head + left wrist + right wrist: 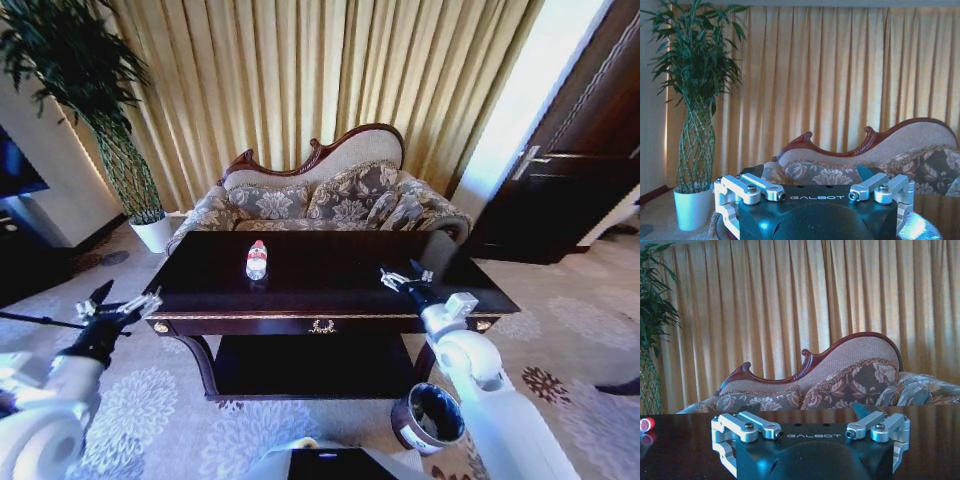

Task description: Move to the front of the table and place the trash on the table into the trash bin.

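We stand at the large dark glossy wooden surface (330,275), where a small clear red-labelled plastic bottle (257,259) remains left of centre, our right hand (404,279) open above the right side, left hand (122,307) open beside it, the round brown bin (428,417) near right.

Both arms are glossy white with rounded, bulbous joint shells, narrowing to black wrists. The left gripper (122,305) and right gripper (404,279) share one build: a black housing marked "GALBOT" in pale letters, silver metal linkage bars pinned with round screws on either side, and dark fingers (863,411). A dark panel edged in white sits at the torso front
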Available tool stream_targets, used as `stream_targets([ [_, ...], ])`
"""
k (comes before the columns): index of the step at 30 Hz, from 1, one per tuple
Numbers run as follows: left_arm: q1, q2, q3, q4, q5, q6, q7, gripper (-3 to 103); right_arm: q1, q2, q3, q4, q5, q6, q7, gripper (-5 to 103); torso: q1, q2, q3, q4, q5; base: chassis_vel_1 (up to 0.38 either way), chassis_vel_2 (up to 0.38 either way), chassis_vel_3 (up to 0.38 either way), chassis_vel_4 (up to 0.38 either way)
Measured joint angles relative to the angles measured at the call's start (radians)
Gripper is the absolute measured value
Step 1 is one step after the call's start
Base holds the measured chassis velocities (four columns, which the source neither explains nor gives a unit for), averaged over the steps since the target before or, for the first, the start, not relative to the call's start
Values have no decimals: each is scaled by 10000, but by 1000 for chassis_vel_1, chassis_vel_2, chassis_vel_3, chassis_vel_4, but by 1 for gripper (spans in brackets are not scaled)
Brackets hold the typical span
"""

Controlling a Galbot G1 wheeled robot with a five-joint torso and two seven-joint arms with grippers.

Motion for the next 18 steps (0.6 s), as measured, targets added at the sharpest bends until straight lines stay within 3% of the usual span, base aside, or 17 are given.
stream_targets([
  [7,-1561,1390,1220,959,-273,271,-1068,100,-292,-53,259,235,-2,7,26,100,1,0,0,-3,0,0,0,0,0],
  [8,-1834,1552,1484,1059,-319,346,-1318,100,-328,-66,295,272,-2,8,54,100,0,0,0,-2,0,0,0,0,0],
  [10,-2785,1991,2486,1291,-488,674,-2375,100,-387,-60,353,331,-2,10,260,100,1,0,0,-1,1,0,0,0,0],
  [12,-2969,2070,2704,1319,-544,752,-2556,100,-391,-44,356,338,-1,11,301,100,0,0,0,-2,0,0,0,0,0],
  [15,-4139,2559,4237,1520,-838,1372,-3681,100,-407,104,377,326,-26,12,411,100,2,0,0,-3,1,0,0,0,0],
  [18,-4637,2714,4945,1650,-918,1522,-4084,100,-408,175,377,292,-63,12,430,100,2,-1,1,-2,1,0,0,0,0],
])
